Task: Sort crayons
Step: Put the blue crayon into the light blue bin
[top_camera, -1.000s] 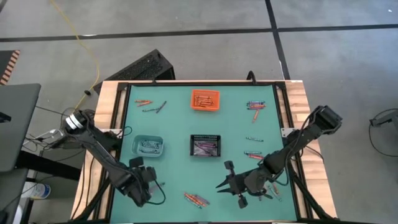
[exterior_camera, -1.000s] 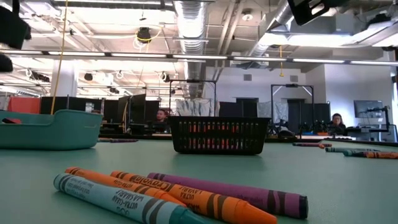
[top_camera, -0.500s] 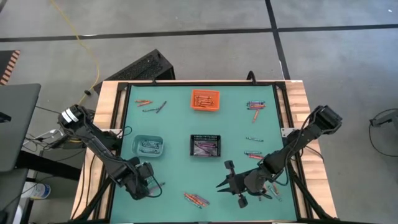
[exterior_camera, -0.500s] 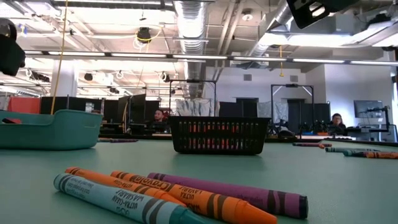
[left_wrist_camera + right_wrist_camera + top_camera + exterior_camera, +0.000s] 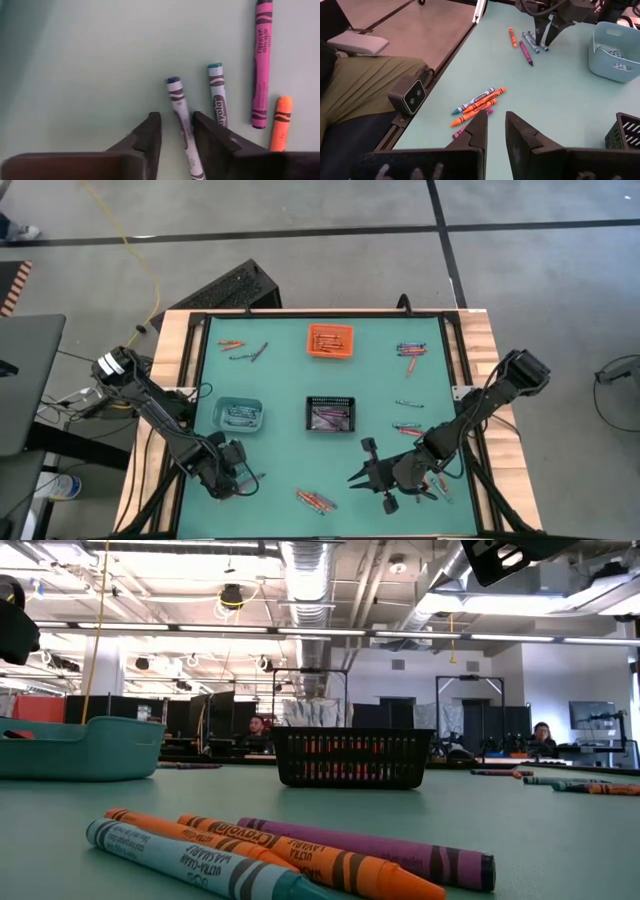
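Crayons lie in loose groups on the green table. A blue-tipped crayon (image 5: pixel 179 102) lies flat with a teal-tipped (image 5: pixel 217 100), a magenta (image 5: pixel 261 60) and an orange one (image 5: pixel 281 122) beside it. My left gripper (image 5: pixel 176 119), at the table's near left (image 5: pixel 238 472), points down over it, open, one finger on each side of its lower half. My right gripper (image 5: pixel 495 117) hovers open and empty at the near right (image 5: pixel 365 475), above another crayon cluster (image 5: pixel 477 106). My left gripper comes from above, its fingers lying across the blue-tipped crayon's lower half (image 5: pixel 186 131). One finger (image 5: pixel 200 131) stands right against the crayon's side and the other keeps a small gap. Whether it touches, I cannot tell. The crayon lies flat on the table.
An orange bin (image 5: pixel 330 340) stands at the far middle, a black basket (image 5: pixel 331 413) in the centre and a pale teal bin (image 5: pixel 238 415) at the left, each holding crayons. More crayons lie at the far left (image 5: pixel 245 348), far right (image 5: pixel 410 350) and right (image 5: pixel 407 428).
My left gripper has come down toward the crayons at the table's near left, shifting a little toward the left edge. The crayons and bins lie where they were.
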